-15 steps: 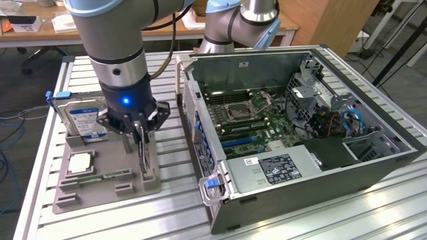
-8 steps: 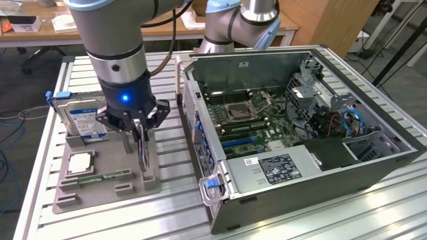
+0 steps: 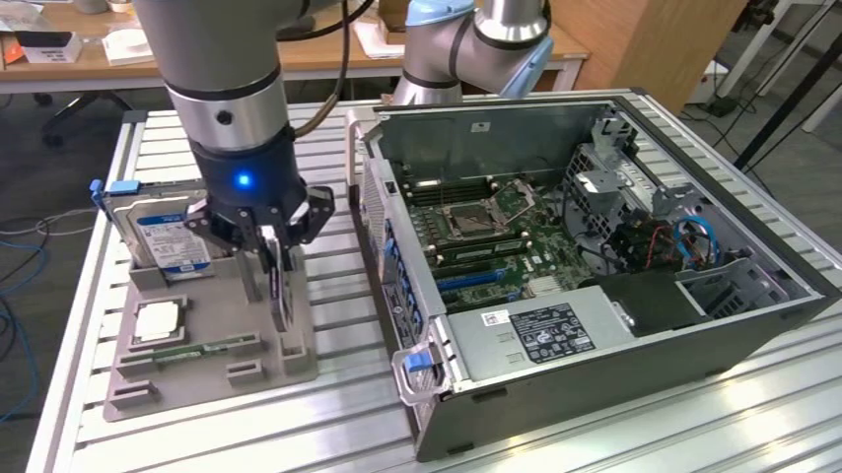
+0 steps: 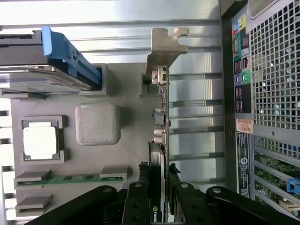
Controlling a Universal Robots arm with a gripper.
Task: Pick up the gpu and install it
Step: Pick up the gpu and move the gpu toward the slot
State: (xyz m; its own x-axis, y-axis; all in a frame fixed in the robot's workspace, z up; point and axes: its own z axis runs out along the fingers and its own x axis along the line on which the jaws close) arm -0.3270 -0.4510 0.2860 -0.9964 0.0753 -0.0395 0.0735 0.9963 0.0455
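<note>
Slatted aluminium desk [image 3: 632, 424] carries an open computer case [image 3: 790, 266] lying on its side, motherboard exposed. Beside it, toward the exterior view's left, sits a grey parts tray [image 3: 211, 325]. The gpu [image 3: 279, 296] [image 4: 159, 140] hangs on edge just above the tray's slots. Arm's gripper [image 3: 272, 258] [image 4: 159, 183] is down over it, jaws clenched on the card's upper edge. Step in hand, as I read it: the pick, card already lifted. Clearing the slots called for a straight pull.

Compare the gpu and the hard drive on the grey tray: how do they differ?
The gpu is a thin dark card; the hard drive is thicker, silver, with a blue label. The gripper clasps the gpu between its fingers; the hard drive is untouched. The hard drive carries a blue bracket, the gpu a bare metal bracket. Only the hard drive stands on edge in the grey tray; the gpu is held above it.
</note>
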